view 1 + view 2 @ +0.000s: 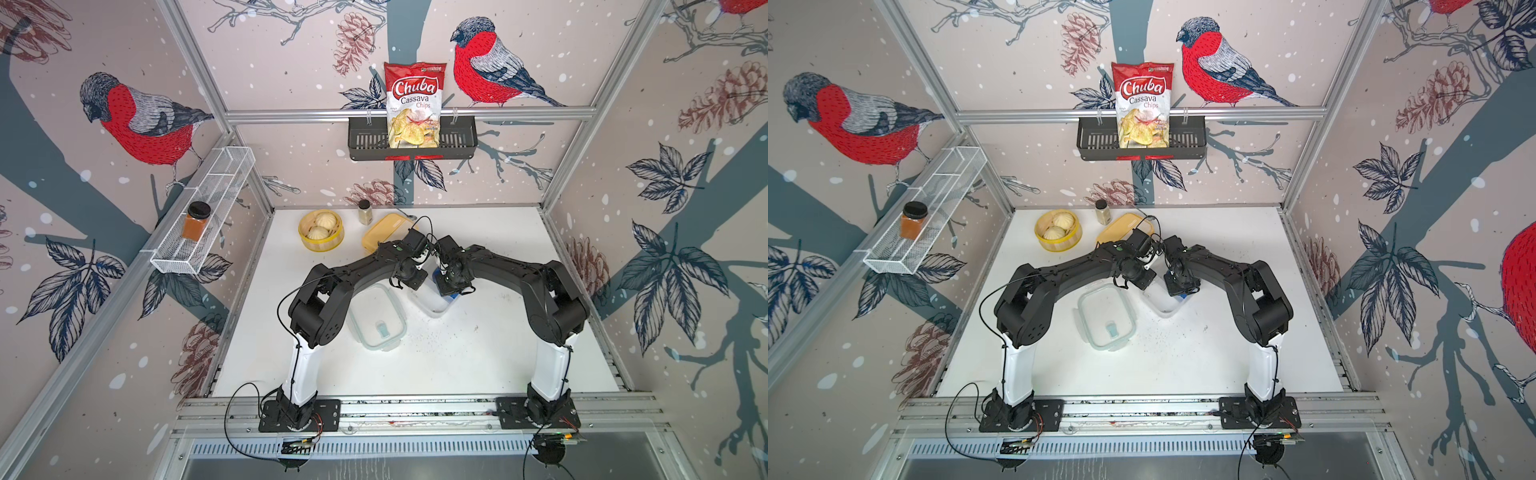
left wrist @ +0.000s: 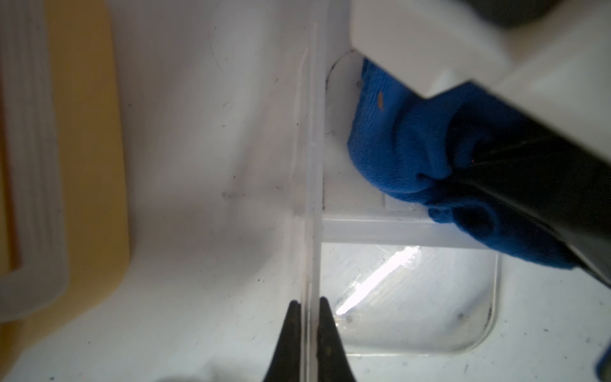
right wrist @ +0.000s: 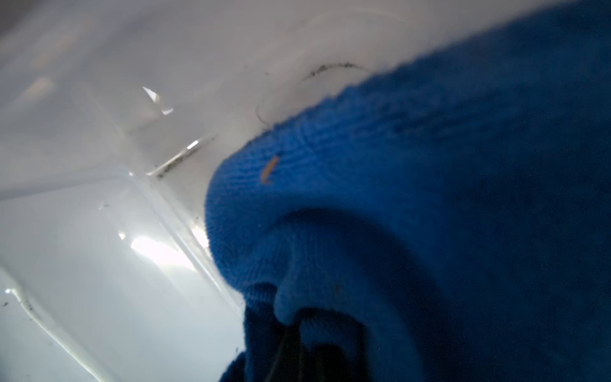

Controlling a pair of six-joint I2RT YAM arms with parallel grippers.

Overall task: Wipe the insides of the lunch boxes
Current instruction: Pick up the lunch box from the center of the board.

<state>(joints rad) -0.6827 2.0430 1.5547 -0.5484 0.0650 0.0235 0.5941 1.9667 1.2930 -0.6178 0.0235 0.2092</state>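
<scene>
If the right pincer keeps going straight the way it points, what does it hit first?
Probably the floor of the clear box: the right pincer points down into it, with only its gripped blue cloth between. Depth is unclear.

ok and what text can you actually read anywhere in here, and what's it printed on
"Chuba": red banner on the chip bag standing in the black wall basket.
"Cassava Chips": same bag, just below the brand.
Smaller print on that bag: too small to read.
Labels on the orange-filled jar and the small spice shaker: none readable.
</scene>
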